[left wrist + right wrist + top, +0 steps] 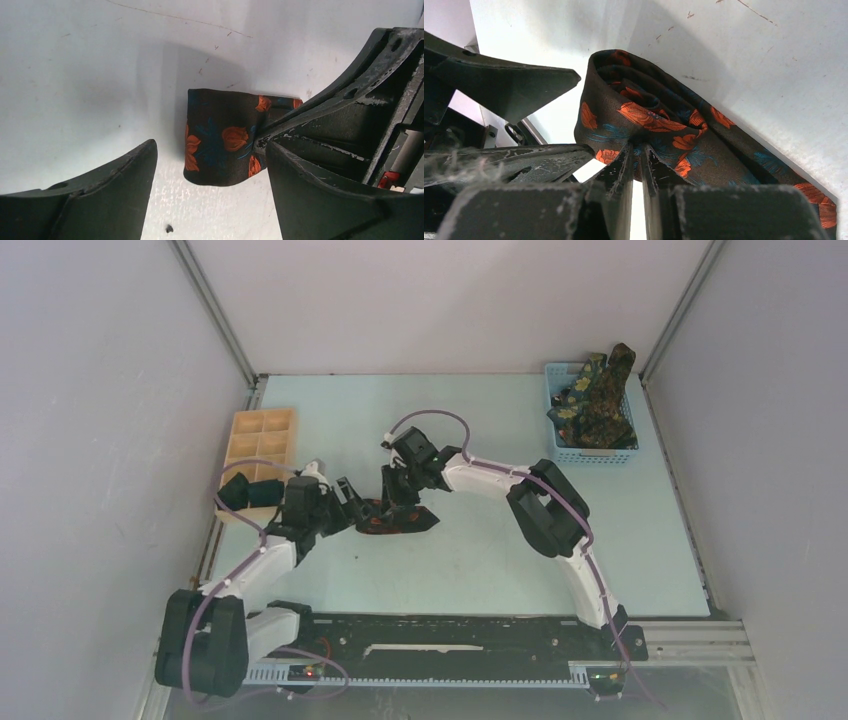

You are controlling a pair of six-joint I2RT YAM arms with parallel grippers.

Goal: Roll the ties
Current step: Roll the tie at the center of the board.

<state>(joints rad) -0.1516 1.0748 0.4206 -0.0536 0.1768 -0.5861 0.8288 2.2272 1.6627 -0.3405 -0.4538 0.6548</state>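
The black tie with red-orange flowers (398,521) lies partly rolled on the table's left-middle. In the right wrist view its coiled end (634,107) stands up and the flat tail runs off to the lower right. My right gripper (396,502) (638,148) is shut, pinching the roll's fabric. My left gripper (358,508) (210,150) is open, and the roll (220,142) sits just ahead of its fingertips, between them and not touched. The right gripper's finger (345,100) shows pressed into the roll's right side. Dark green ties with yellow flowers (595,395) are heaped in the basket.
A blue mesh basket (556,443) stands at the back right. A pale wooden compartment tray (262,438) stands at the left, with dark rolled bundles (250,492) at its near end. The left gripper's fingers (509,85) show close beside the roll.
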